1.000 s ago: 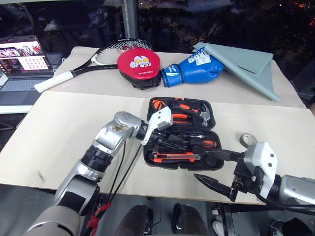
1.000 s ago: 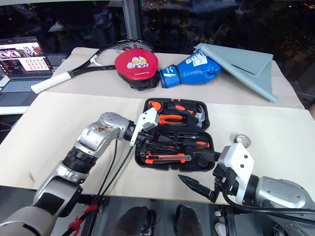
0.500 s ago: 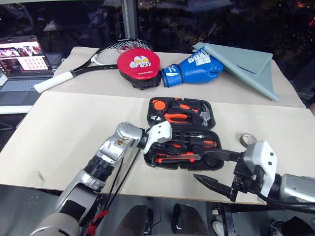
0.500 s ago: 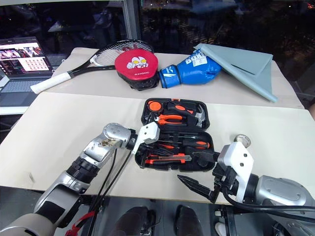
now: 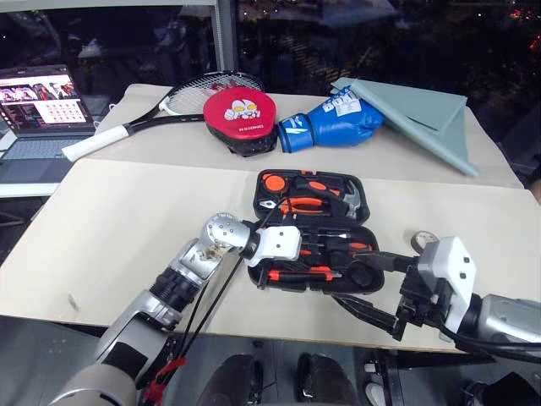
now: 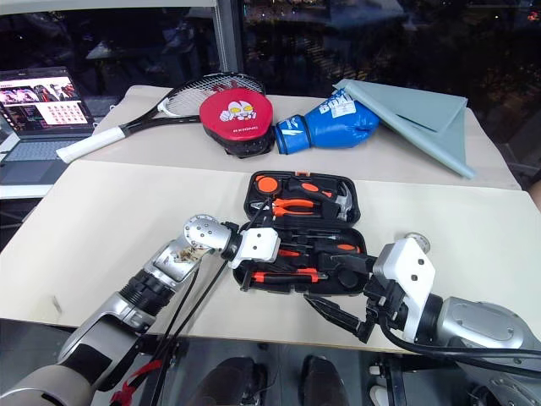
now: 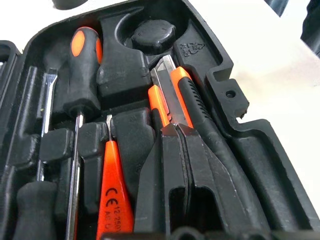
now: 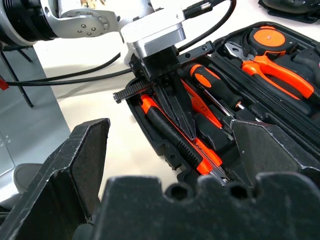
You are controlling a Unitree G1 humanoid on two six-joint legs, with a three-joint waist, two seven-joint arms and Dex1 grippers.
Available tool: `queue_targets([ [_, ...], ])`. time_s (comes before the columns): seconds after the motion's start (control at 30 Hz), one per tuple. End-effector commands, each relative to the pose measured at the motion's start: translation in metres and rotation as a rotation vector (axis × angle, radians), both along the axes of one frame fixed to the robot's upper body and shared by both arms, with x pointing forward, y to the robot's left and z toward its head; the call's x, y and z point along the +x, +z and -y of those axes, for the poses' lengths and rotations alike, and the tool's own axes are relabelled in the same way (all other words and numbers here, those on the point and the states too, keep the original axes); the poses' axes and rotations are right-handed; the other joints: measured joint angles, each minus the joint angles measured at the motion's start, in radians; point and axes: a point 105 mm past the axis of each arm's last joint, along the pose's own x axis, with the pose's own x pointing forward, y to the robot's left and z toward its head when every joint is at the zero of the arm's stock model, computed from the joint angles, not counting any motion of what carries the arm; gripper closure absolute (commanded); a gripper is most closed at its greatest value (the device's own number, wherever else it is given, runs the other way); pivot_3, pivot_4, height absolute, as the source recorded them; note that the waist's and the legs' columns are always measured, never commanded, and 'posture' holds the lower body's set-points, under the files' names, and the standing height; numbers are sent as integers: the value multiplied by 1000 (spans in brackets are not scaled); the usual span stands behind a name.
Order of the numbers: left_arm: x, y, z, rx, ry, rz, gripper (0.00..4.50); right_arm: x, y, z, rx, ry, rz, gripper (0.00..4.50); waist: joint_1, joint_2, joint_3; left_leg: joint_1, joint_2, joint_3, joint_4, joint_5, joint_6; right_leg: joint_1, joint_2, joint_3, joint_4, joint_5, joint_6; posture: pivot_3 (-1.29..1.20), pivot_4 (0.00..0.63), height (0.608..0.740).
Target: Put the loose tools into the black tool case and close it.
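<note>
Lowered since a second ago, left gripper (image 8: pixel 176 107) now dips into the open black tool case (image 5: pixel 359 184), fingers pressed together beside the utility knife (image 7: pixel 186 95), right gripper (image 5: pixel 365 286) unmoved, fingers spread wide, tape roll (image 5: pixel 425 239) on the surface beyond

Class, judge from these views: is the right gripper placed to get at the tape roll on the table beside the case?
Probably yes. The right gripper stands open near the black tool case, and the tape roll lies in the open on the table with nothing between them.

bare table (image 5: pixel 127 228) left of case (image 5: pixel 359 182)
</note>
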Motion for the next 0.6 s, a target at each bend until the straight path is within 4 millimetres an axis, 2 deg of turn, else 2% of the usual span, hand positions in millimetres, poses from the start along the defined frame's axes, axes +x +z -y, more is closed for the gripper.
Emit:
queue_targets([
  [0.03, -4, -8, -6, 6, 25, -93, 4453, -2, 3, -1, 7, 7, 13, 0, -2, 0, 0, 1, 0, 0, 0, 0, 0, 2, 0, 0, 0, 0, 1, 0, 150, 732],
  [0.07, -4, -1, -6, -20, 24, -103, 4453, -2, 3, -1, 7, 7, 12, 0, -5, 0, 0, 2, 0, 0, 0, 0, 0, 3, 0, 0, 0, -2, 3, 0, 150, 732],
  [0.1, -2, 17, -7, -93, 32, -129, 4453, -3, 2, -1, 6, 11, 8, 0, -6, 0, 0, 1, 0, 0, 0, 0, 0, 3, 0, 0, 0, -3, 6, 0, 150, 732],
  [0.17, -1, 40, -10, -184, 45, -180, 4453, -3, 1, -1, 4, 14, 4, 0, -9, 0, 0, 0, 0, 0, 0, 0, 0, 1, 1, 0, 1, -3, 5, 0, 150, 732],
  [0.23, -3, 47, -17, -203, 54, -231, 4453, -3, 1, -1, 4, 15, 3, 0, -10, 0, 0, -4, 0, 0, 0, 5, 6, -4, 1, 0, 2, 0, 0, 0, 150, 732],
  [0.3, -8, 45, -24, -179, 48, -266, 4453, -3, 1, -2, 5, 18, 3, 0, -10, 0, 0, -6, 0, 1, 0, 9, 0, -8, 1, 1, 2, 0, 0, 0, 150, 732],
  [0.43, -21, 18, -41, -50, 31, -260, 4453, -4, 0, -2, 6, 21, 1, 0, -10, 0, 0, -6, 0, 1, -1, 7, -1, -8, 2, 1, 2, 0, 0, 0, 150, 732],
  [0.57, -17, 2, -44, 0, 66, -245, 4453, -4, 1, -2, 6, 23, 3, 0, 0, 0, 0, -5, 0, 0, 0, 6, -2, -9, 1, 1, 1, 0, -1, 0, 150, 732],
  [0.6, -16, -3, -46, 21, 67, -234, 4453, -4, 1, -2, 7, 23, 4, 0, 1, 0, 0, -4, 0, 0, 0, 2, -7, -8, 1, 1, 1, 0, 0, 0, 150, 732],
])
